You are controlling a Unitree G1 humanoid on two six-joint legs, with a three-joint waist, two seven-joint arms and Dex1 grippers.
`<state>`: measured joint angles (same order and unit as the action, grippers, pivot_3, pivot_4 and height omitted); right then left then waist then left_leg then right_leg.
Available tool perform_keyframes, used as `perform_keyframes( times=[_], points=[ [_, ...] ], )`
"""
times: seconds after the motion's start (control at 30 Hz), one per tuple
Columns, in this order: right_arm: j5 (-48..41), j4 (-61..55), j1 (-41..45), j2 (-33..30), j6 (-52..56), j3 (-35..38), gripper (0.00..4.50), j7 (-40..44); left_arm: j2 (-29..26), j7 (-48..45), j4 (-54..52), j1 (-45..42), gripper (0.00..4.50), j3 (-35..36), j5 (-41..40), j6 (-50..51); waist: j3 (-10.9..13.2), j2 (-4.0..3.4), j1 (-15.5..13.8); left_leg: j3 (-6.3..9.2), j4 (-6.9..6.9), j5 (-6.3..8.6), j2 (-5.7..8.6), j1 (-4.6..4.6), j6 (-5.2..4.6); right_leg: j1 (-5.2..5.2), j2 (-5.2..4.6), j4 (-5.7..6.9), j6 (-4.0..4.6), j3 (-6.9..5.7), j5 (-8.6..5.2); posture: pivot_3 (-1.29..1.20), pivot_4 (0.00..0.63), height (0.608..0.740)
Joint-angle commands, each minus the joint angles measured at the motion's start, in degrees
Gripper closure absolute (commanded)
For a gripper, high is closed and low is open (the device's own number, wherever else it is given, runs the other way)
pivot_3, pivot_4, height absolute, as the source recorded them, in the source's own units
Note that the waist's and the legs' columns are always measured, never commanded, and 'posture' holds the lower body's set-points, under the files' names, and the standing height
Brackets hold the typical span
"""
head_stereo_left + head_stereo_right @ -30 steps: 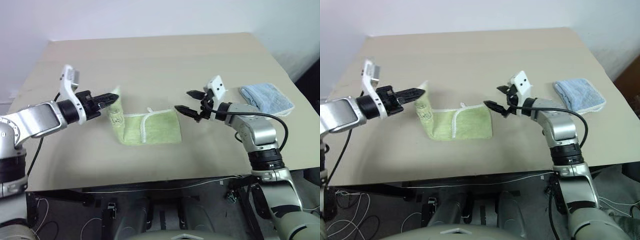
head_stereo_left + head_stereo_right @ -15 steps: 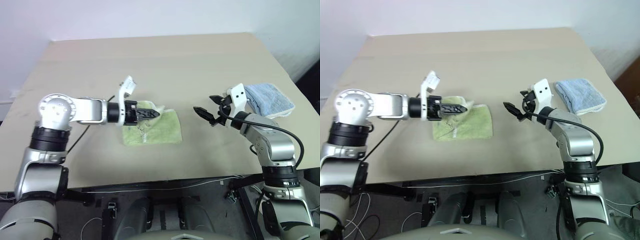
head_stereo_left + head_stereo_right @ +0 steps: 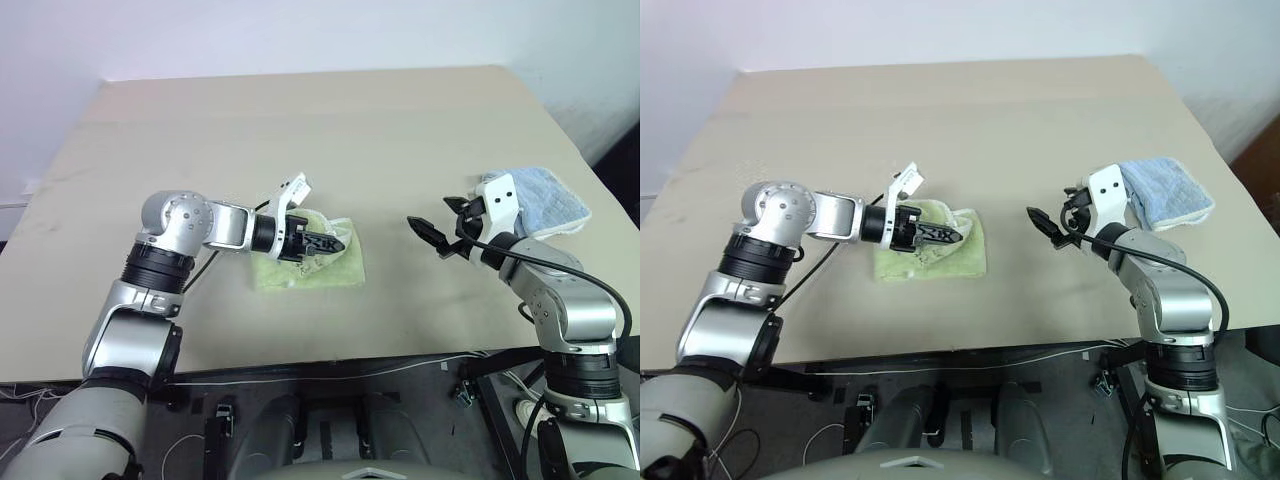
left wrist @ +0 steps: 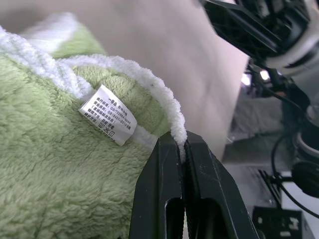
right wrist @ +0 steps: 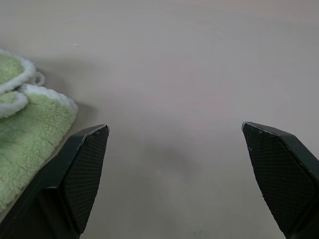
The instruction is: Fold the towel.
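Note:
The light green towel [image 3: 325, 265] lies folded over near the middle of the table, with white stitched edging and a small white care label [image 4: 107, 115]. My left gripper [image 3: 333, 243] reaches across it from the left, shut on the towel's white edge [image 4: 172, 127] just above the folded layers. Out to the right, my right gripper [image 3: 433, 231] stands open above the bare table with nothing between its fingers [image 5: 82, 169]. The towel's right end shows in the right wrist view.
A light blue folded cloth [image 3: 540, 198] lies at the right of the table [image 3: 300, 130], just behind my right wrist. Cables and dark gear sit below the table's front edge.
My left gripper has carried the towel's edge from the left side over to the right, folding the towel onto itself. My right gripper has drawn away to the right, still open.

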<state>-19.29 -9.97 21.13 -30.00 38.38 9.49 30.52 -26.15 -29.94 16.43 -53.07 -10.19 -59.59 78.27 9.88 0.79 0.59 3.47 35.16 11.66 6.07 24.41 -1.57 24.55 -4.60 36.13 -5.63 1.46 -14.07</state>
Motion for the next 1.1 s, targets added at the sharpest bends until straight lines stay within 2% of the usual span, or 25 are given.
perform_keyframes(
  times=[0.03,0.27,0.37,0.53,0.67,0.73,0.87,0.97,1.1],
  points=[
    [0.0,-1.7,1.1,-0.2,-1.4,0.4,0.0,-0.7,0.9,-2.5,-2.2,-1.4,4.45,1.1,2.3,0.6,0.0,0.0,0.0,0.0,0.0,0.0,0.0,0.0,0.0,0.0,0.0,0.0,0.0,0.0,0.0,0.0,0.15,0.74],
    [0.5,0.8,3.1,-0.1,-2.4,-0.9,0.0,-0.9,3.6,-4.7,-4.4,-0.1,4.45,0.6,7.3,-0.5,0.0,0.0,0.0,0.0,0.03,-0.01,0.0,-0.01,0.0,-0.01,0.01,0.03,-0.01,0.0,0.01,0.0,0.15,0.74],
    [1.1,2.0,3.8,-0.2,-3.1,-1.3,0.0,-0.9,5.1,-5.1,-5.0,1.1,3.8,1.9,8.3,-1.0,0.0,0.0,-0.1,0.0,0.05,-0.01,0.0,0.0,-0.01,-0.02,0.0,0.02,-0.01,-0.01,0.01,0.0,0.15,0.74],
    [1.6,3.4,4.4,-0.3,-4.2,-1.9,0.0,-0.9,5.3,-6.5,-6.1,1.1,2.11,3.3,9.2,-0.3,0.0,0.0,-0.1,0.0,0.07,-0.01,0.01,0.0,-0.01,-0.03,0.01,0.05,-0.01,-0.01,0.01,0.0,0.15,0.74],
    [1.7,4.0,4.9,-0.1,-4.7,-2.3,0.0,-1.0,0.8,-10.8,-12.5,1.5,0.78,-0.4,12.6,-3.8,0.0,-0.01,0.2,0.0,0.07,-0.02,0.0,-0.01,0.01,-0.01,0.02,0.07,-0.01,0.0,0.01,0.0,0.15,0.74],
    [1.8,4.3,5.1,0.2,-4.9,-2.4,0.0,-1.0,-0.7,-13.3,-14.6,0.9,0.78,0.8,12.3,-5.3,0.0,-0.01,0.1,0.0,0.06,-0.06,-0.01,-0.02,0.08,-0.01,0.04,0.08,-0.01,0.0,0.01,0.0,0.15,0.74],
    [0.6,4.5,6.2,1.1,-3.9,-2.1,0.0,-1.1,-1.6,-16.0,-13.7,-2.9,0.78,8.2,11.0,-9.1,0.0,0.0,-0.1,0.0,0.12,-0.05,-0.01,-0.01,0.06,-0.03,0.02,0.09,-0.01,-0.02,0.01,0.0,0.15,0.74],
    [-1.2,4.3,7.4,1.9,-1.5,-1.3,0.0,-1.2,-3.6,-17.8,-12.3,-3.7,0.78,8.4,15.6,-15.8,0.0,-0.01,0.1,0.0,0.15,-0.03,-0.01,-0.01,0.01,-0.04,0.02,0.09,-0.02,-0.03,0.01,0.0,0.15,0.74],
    [-6.5,1.4,9.9,3.6,5.7,-2.5,0.0,0.5,-9.1,-20.2,-5.4,-1.1,0.78,5.3,26.9,-29.4,0.0,-0.05,0.5,-0.01,0.07,-0.16,-0.02,-0.08,0.23,-0.04,0.06,0.12,-0.01,0.01,0.01,0.0,0.15,0.74]
  ],
)
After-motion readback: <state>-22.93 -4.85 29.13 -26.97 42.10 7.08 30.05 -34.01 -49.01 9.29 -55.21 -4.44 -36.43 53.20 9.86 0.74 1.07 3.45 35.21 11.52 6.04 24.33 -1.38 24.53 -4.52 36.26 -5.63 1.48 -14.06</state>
